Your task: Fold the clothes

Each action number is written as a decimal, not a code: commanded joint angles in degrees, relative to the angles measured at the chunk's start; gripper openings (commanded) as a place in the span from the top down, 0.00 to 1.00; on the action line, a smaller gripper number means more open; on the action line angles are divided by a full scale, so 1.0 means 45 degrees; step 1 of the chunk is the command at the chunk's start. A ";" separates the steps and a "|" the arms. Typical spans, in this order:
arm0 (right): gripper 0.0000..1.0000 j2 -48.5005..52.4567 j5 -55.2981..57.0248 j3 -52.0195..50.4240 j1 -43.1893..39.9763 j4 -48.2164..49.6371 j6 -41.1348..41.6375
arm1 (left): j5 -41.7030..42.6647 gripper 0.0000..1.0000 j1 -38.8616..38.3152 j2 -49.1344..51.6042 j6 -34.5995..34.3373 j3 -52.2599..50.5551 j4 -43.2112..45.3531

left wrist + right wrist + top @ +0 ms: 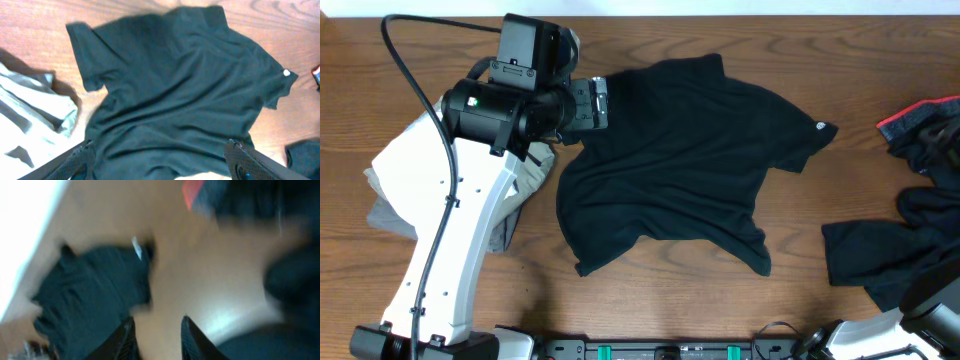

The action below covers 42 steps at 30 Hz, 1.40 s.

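Cloth lies over the wooden table (800,40) in the overhead view. A black T-shirt (680,160) is spread flat at the centre, with a small white logo (823,126) on one sleeve. The left gripper (588,104) hangs at the shirt's upper left edge. Folded white and grey garments (390,180) sit at the left, partly under the left arm (460,230). A red-edged black garment (920,125) and a second black garment (885,250) lie at the right, apart from the shirt.

Left wrist view: the fingers (75,160) stand wide apart with nothing between them. The shirt is spread below, and the pale garments lie just beside its sleeve.

Right wrist view, blurred: the right gripper (157,332) has its fingers apart over bare wood, between the T-shirt and the dark garments.
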 commanded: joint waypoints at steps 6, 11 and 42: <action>0.62 0.0301 0.3604 -0.2851 0.1307 -0.1404 -0.0510 | -0.0350 0.12 0.0010 -0.0073 0.0457 0.0199 0.0199; 0.62 0.0296 0.3604 -0.5459 0.1311 0.0670 -0.0063 | -0.0345 0.11 0.0005 -0.0073 0.0597 0.0199 0.0204; 0.73 0.0282 0.0136 -0.5110 -0.5639 0.3871 -0.0087 | -0.0350 0.05 0.0010 -0.0073 0.1030 0.0199 0.0340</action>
